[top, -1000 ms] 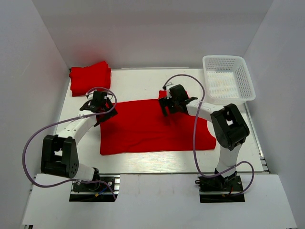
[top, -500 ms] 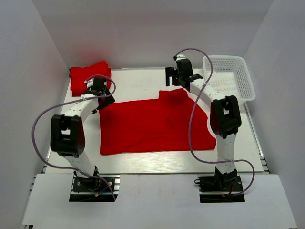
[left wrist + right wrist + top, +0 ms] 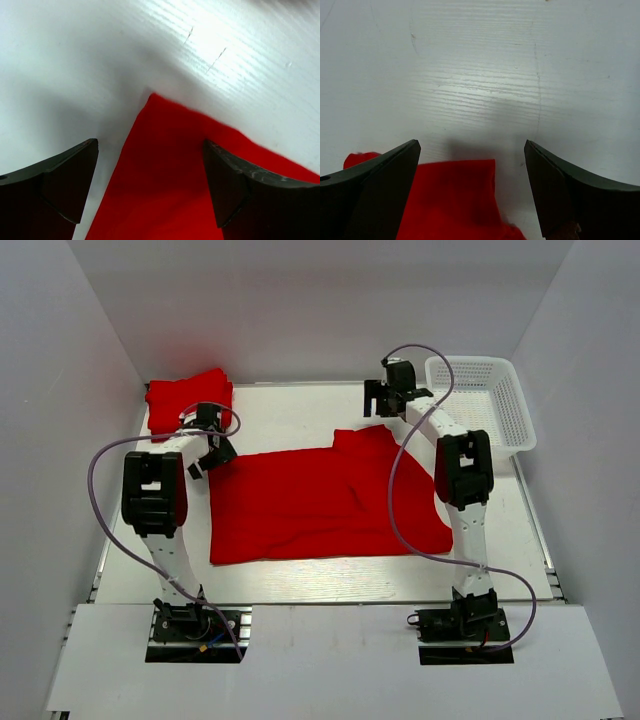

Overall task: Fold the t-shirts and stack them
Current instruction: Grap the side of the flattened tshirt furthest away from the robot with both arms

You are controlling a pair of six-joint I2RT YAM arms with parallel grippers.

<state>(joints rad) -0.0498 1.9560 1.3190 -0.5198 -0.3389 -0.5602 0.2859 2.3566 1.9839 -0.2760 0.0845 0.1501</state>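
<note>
A red t-shirt (image 3: 325, 502) lies spread flat in the middle of the white table. A pile of folded red t-shirts (image 3: 187, 402) sits at the back left corner. My left gripper (image 3: 212, 445) is open and empty over the spread shirt's back left corner (image 3: 170, 165). My right gripper (image 3: 384, 407) is open and empty just behind the shirt's back right corner (image 3: 455, 195), over bare table.
A white mesh basket (image 3: 478, 405) stands at the back right, close to my right arm. White walls close in the table on the left, back and right. The table's front edge (image 3: 330, 592) runs near the arm bases.
Both arms have reached further back. The right gripper moved from over the shirt's middle to beyond its back edge. The left gripper shifted slightly to the shirt's back left corner.
</note>
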